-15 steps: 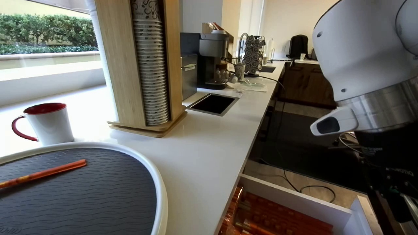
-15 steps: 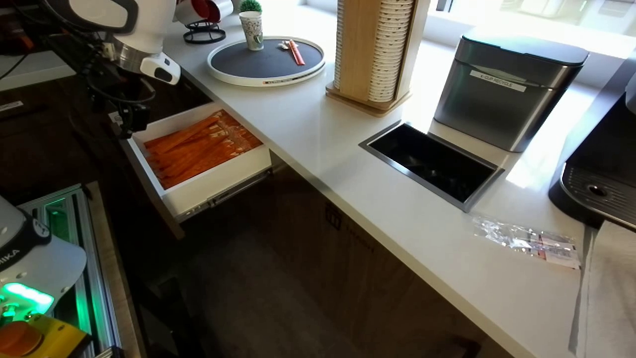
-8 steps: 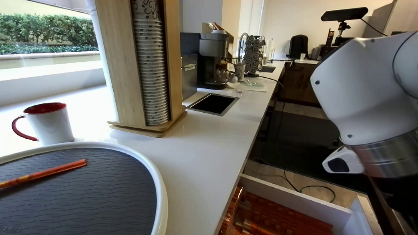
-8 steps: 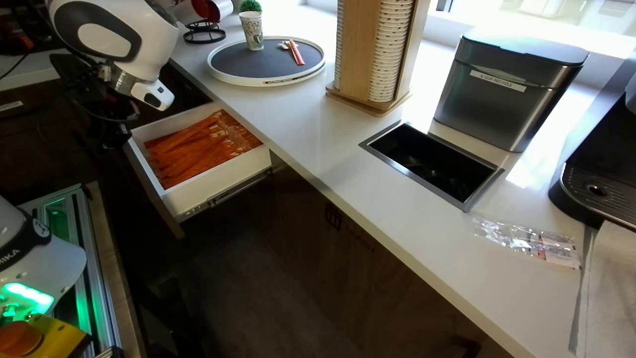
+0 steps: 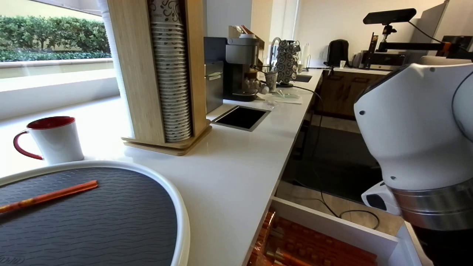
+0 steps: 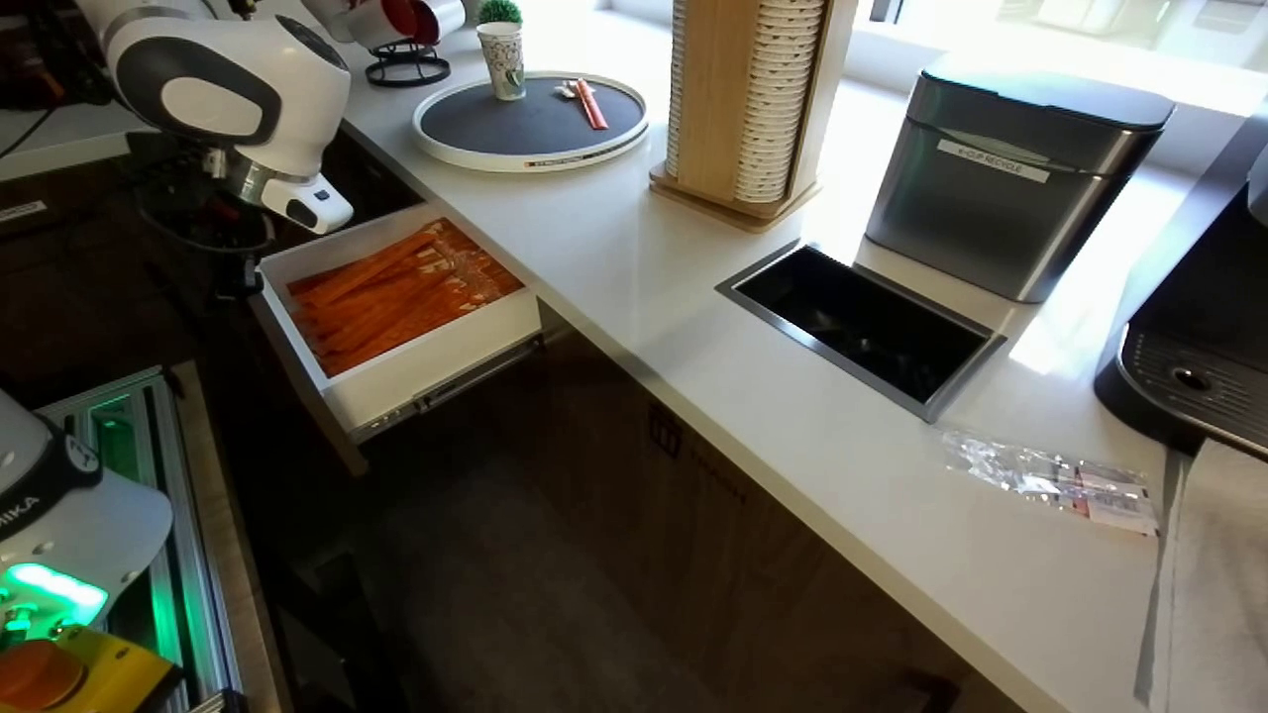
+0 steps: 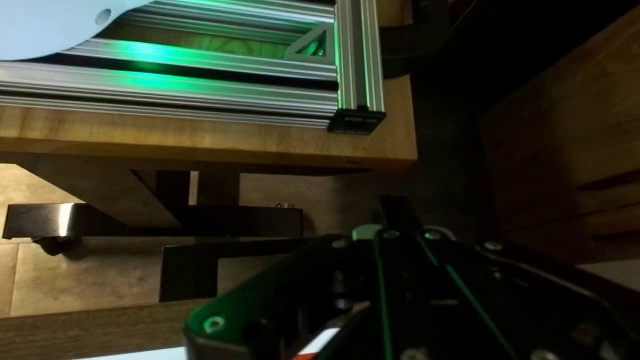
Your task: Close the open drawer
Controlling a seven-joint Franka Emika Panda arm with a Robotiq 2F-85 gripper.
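I see the drawer (image 6: 441,358) standing well open, so I judge the whole closing push remains. My jaws look pressed together, holding nothing.

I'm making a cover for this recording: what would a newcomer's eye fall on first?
Probably the open drawer first: in both exterior views it juts from under the white counter, showing its orange-red contents. Next might come the white robot arm, looming at the right of an exterior view, and the green light on the robot's base, low at left in an exterior view.
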